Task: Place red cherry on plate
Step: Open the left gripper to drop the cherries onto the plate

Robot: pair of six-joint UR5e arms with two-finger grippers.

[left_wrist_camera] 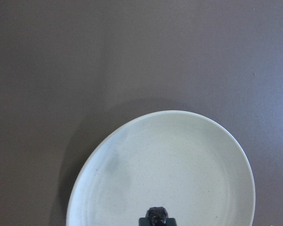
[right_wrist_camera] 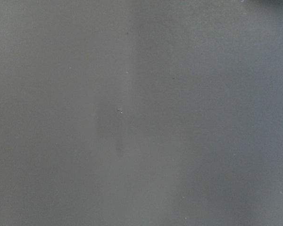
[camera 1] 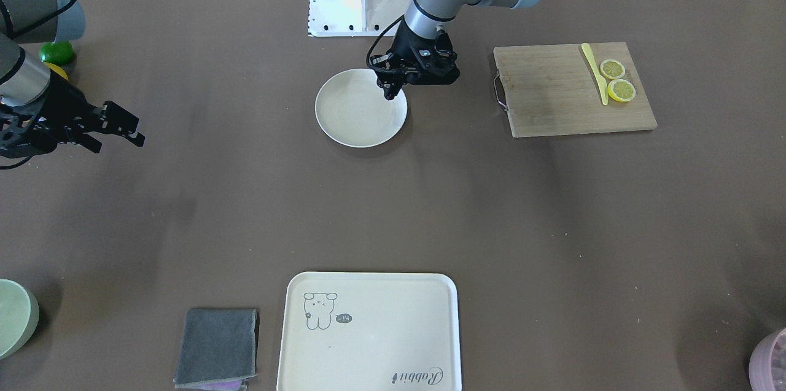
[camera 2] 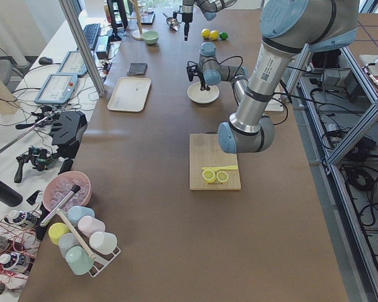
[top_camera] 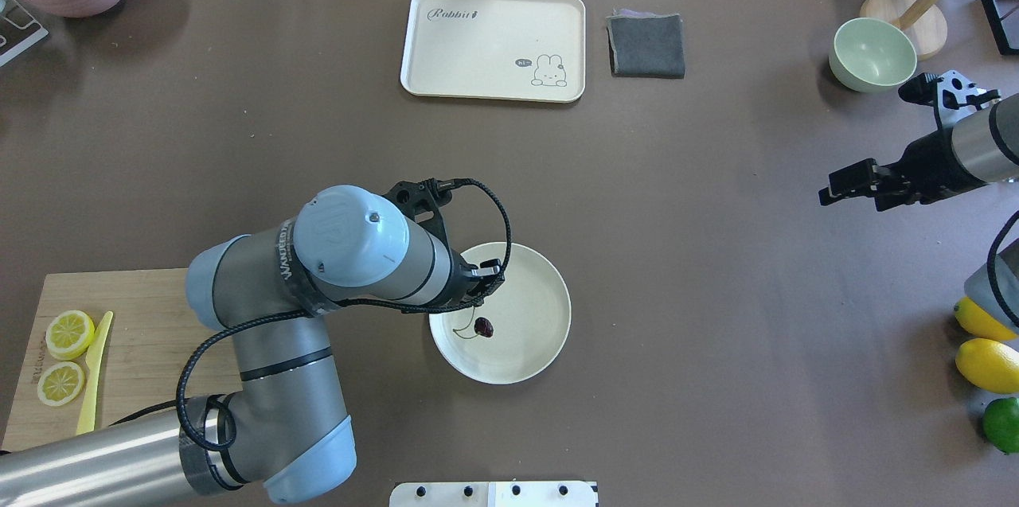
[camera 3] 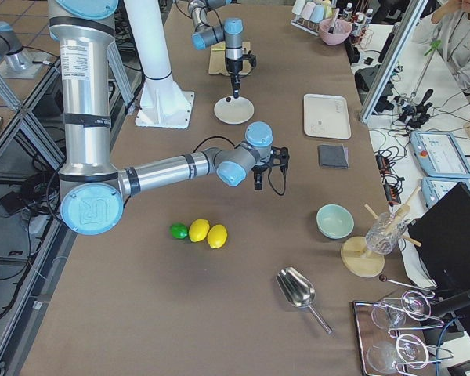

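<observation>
Bear-print tray (camera 1: 381, 329) sits far from me; nearer in, my left gripper (camera 1: 390, 95) hangs over the plate (camera 1: 350, 121), fingers pinched narrow on the red cherry (top_camera: 483, 326). Off to one side, the right gripper (camera 1: 120, 140) hovers, fingers spread.

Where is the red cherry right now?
In the overhead view the red cherry is held above the plate, left of the plate's centre, right of the cutting board.
</observation>
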